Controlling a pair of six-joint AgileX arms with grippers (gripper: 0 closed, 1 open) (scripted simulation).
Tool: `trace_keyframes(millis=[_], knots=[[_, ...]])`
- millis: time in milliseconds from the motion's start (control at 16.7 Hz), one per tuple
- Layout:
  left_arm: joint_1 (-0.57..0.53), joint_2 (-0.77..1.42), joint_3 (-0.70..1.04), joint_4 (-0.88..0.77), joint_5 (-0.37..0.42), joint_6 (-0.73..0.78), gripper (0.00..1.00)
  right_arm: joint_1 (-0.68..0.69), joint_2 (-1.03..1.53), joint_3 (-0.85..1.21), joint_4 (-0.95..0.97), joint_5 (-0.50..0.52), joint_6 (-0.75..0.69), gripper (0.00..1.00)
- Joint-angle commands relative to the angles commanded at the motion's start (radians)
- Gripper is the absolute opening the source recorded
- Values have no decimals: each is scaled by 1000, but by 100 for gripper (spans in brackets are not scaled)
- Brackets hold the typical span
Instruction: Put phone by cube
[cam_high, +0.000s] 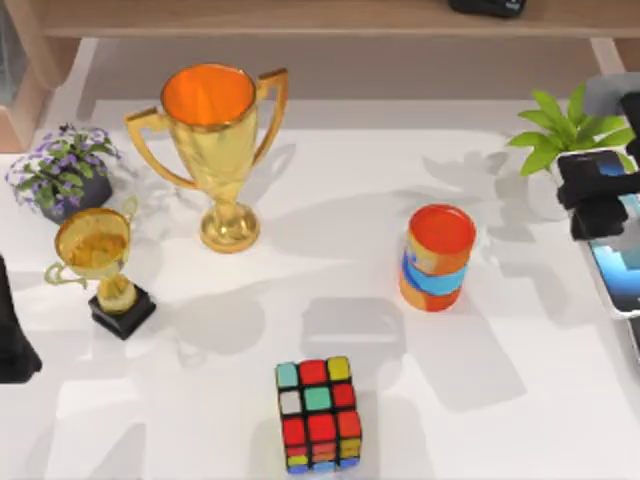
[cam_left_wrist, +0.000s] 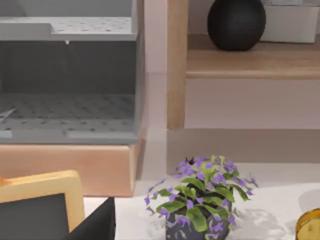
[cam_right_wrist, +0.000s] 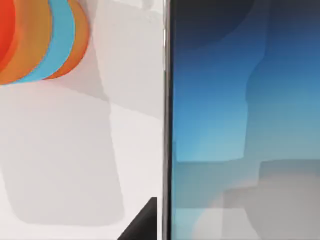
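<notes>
The right gripper sits at the right edge of the top view, directly over the phone, which it holds up off the table at that same edge. Its fingers are pinched on the phone. The right wrist view looks straight down at the phone's blue-to-white screen, so the gripper is close above it.

The step in hand looks like the carry toward the cube. To do it well, the fingers should keep hold of the phone so it does not tip on the way. The phone is thin and glossy, so a firm, steady grip is safest. The carry toward the cube, at the bottom centre of the top view, should pass clear of the orange-and-blue cylinder, which stands between them, a little above the straight line.

The left gripper is parked at the left edge.

Counted: one phone, one cube, one cylinder, two gold trophies, a large one and a small one, one purple-flowered plant, one green plant.
</notes>
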Motion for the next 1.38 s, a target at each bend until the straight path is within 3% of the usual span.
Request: trace_keyframes(millis=[360, 720, 960, 1380], knots=[[0, 0, 0, 0, 0, 0, 100, 263, -2, -96, -56, 14, 387, 0], [0, 0, 0, 0, 0, 0, 100, 450, 35, -137, -46, 66, 651, 0], [0, 0, 0, 0, 0, 0, 100, 502, 52, -142, -32, 90, 723, 0], [0, 0, 0, 0, 0, 0, 100, 499, 49, -140, -32, 89, 726, 0]])
